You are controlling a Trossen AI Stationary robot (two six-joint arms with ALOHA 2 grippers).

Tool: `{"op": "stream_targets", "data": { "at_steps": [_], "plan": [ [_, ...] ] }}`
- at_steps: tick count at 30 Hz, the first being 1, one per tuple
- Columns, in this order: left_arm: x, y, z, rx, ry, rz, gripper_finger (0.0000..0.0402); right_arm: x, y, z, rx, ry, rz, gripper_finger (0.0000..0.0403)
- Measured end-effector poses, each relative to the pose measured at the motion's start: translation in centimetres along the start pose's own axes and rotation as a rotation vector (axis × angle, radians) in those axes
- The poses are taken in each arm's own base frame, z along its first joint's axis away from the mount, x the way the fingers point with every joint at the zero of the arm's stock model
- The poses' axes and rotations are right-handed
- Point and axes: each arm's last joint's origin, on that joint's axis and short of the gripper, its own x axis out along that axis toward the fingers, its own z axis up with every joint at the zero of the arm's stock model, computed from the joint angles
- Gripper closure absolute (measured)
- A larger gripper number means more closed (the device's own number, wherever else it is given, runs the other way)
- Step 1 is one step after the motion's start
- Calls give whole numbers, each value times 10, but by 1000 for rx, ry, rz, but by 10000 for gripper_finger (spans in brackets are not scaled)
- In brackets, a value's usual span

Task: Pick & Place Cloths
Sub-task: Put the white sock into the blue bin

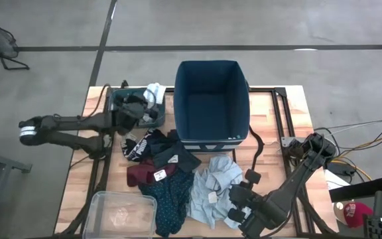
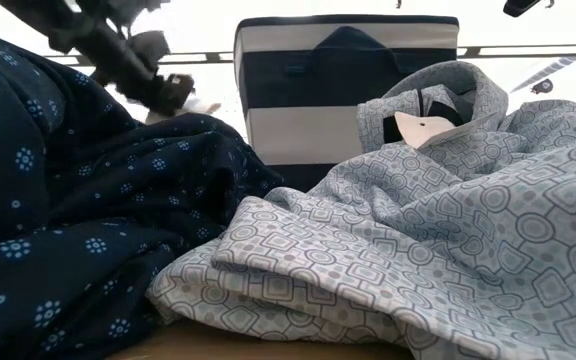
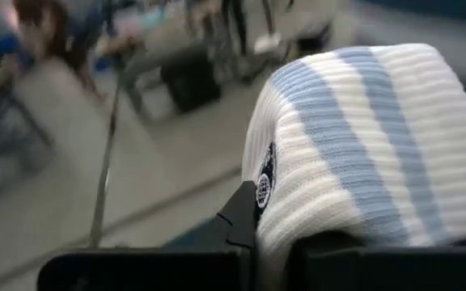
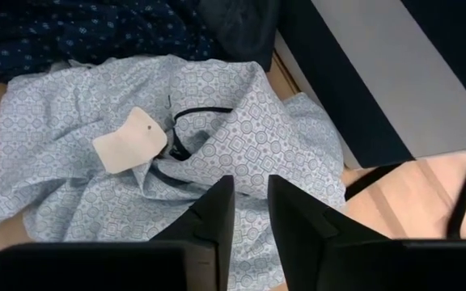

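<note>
While the left end effector (image 1: 126, 114) at the upper left pinches a white-and-blue ribbed knit cloth (image 3: 362, 137) over the small teal bin (image 1: 152, 118), the right end effector (image 4: 249, 202), fingers nearly together, sits over the pale blue-grey patterned shirt (image 1: 212, 186) at lower centre, directly beneath it; the right arm is nearer.

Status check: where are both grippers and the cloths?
Left gripper shut on striped cloth over teal bin. Right gripper narrowly open over pale blue cloth. Nothing in the way.
</note>
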Motion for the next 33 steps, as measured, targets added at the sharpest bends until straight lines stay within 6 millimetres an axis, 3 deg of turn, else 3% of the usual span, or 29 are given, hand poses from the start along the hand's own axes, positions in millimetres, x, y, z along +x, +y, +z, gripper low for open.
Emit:
{"op": "stream_targets", "data": {
  "at_steps": [5,14,25,33],
  "plan": [
    [9,12,-14,-29,112,85,377,0,0,0,-1,-1,2,341],
    [10,12,-16,-19,157,11,361,1,2,1,1,-29,8,342],
    [8,11,-17,-74,201,-81,199,1,3,-3,-7,-25,10,305],
    [2,17,-22,-67,280,-131,131,0,6,-13,-32,-28,24,274]
  ]
}}
